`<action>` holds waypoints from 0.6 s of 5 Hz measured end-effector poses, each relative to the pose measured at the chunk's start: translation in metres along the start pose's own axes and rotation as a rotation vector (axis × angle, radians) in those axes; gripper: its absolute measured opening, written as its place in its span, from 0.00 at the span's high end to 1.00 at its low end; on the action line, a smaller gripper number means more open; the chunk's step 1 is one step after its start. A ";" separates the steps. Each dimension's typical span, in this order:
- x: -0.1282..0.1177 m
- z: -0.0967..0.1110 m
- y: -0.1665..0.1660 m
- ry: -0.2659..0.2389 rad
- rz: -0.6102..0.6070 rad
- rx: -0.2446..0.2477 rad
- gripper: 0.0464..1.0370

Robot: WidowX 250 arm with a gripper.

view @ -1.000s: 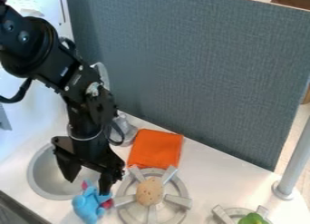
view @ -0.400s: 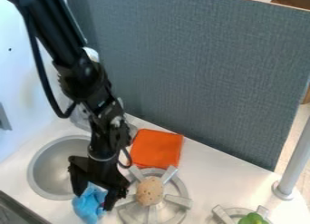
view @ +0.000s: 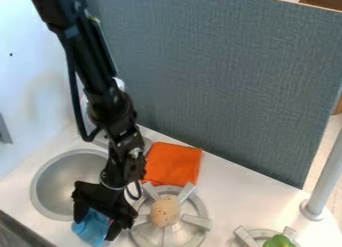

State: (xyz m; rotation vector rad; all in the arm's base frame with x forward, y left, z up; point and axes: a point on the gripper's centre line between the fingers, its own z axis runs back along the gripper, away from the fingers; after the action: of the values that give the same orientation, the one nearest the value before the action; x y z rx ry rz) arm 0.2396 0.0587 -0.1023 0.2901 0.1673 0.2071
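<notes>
Camera view: there hung the gripper [view: 97, 225], fingers spread either side of the blue toy [view: 92, 228], just beside the silver sink [view: 56, 186]!

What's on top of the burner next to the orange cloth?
A tan, speckled, roundish object sits mid-burner, close to the orange cloth, with the metal prongs spread around it. It covers the burner's centre, so whatever is under it can't be seen.
</notes>
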 end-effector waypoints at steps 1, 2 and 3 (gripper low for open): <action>0.005 -0.010 0.001 0.021 0.027 0.010 0.03; 0.005 -0.014 0.000 0.030 0.041 0.011 0.08; -0.004 -0.012 -0.001 0.022 0.047 -0.006 0.24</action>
State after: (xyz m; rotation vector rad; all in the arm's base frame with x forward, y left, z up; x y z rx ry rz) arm 0.2340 0.0605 -0.1135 0.2858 0.1816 0.2577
